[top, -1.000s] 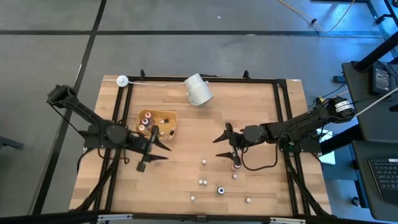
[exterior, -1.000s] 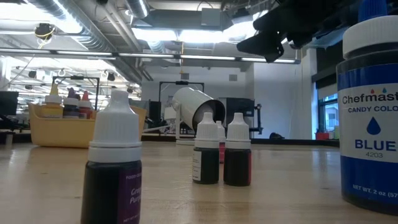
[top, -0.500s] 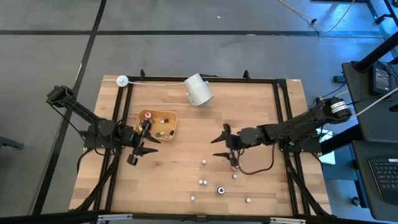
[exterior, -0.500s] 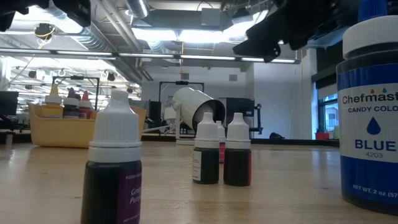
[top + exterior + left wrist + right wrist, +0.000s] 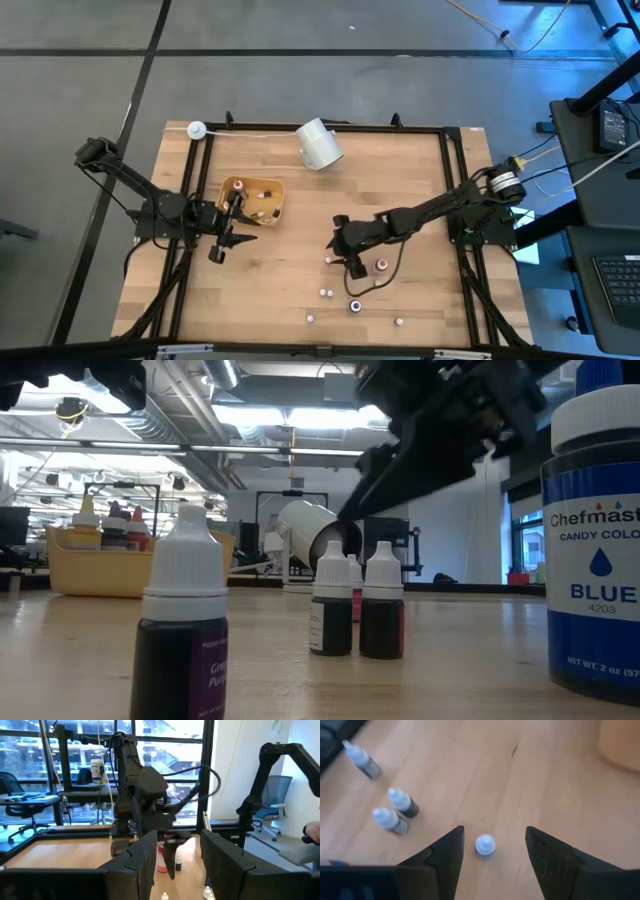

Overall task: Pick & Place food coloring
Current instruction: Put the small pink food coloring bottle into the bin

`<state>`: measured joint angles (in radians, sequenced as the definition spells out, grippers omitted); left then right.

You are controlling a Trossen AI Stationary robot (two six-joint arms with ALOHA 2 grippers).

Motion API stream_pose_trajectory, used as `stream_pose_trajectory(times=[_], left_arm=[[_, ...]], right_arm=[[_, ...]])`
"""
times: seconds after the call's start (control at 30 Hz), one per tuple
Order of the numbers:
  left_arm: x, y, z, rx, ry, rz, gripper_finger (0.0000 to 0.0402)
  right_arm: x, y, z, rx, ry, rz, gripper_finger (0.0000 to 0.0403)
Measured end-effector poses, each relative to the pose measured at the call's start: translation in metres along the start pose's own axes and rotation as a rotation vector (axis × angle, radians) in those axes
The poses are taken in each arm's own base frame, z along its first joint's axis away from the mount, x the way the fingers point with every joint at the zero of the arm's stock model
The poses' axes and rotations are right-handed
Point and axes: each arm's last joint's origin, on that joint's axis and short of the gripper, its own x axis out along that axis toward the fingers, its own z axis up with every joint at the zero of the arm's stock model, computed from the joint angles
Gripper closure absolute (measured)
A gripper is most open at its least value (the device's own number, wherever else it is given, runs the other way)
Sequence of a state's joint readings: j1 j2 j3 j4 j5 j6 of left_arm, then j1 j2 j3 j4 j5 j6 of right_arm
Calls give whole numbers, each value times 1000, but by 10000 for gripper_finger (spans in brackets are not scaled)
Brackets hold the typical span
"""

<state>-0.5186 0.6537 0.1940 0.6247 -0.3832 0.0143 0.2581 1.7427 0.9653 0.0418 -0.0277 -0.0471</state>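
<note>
Right pincer (image 5: 492,851) hangs over mid-table, fingers spread, straddling a white-capped food coloring bottle (image 5: 485,844) that stands upright between them, not yet touched. More bottles stand nearby (image 5: 404,803); a red one (image 5: 381,265) sits just beside the arm. Left pincer (image 5: 226,238) waits beside the yellow tray (image 5: 272,189), fingers parted, apparently empty, though the wrist view is poor.

Risk: the bottle sits nearer one finger. Closing off-centre could tip it or send it rolling; the arm's sweep might knock the neighbours.

Wooden table (image 5: 400,170), black frame. Overturned white cup (image 5: 320,145) at the far edge. Open lab beyond: windows, desks, chairs.
</note>
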Motion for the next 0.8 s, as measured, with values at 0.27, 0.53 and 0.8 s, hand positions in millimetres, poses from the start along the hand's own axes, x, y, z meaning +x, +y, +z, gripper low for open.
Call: stream_pose_trajectory(times=[0.27, 0.53, 0.8], left_arm=[[0, 0, 0, 0, 0, -1, 257], [0, 0, -1, 6, 14, 9, 258], [0, 0, -2, 7, 16, 19, 254]], right_arm=[[22, 0, -1, -7, 114, 7, 207], [33, 0, -8, -7, 141, 8, 222], [33, 0, -7, -7, 131, 8, 267]])
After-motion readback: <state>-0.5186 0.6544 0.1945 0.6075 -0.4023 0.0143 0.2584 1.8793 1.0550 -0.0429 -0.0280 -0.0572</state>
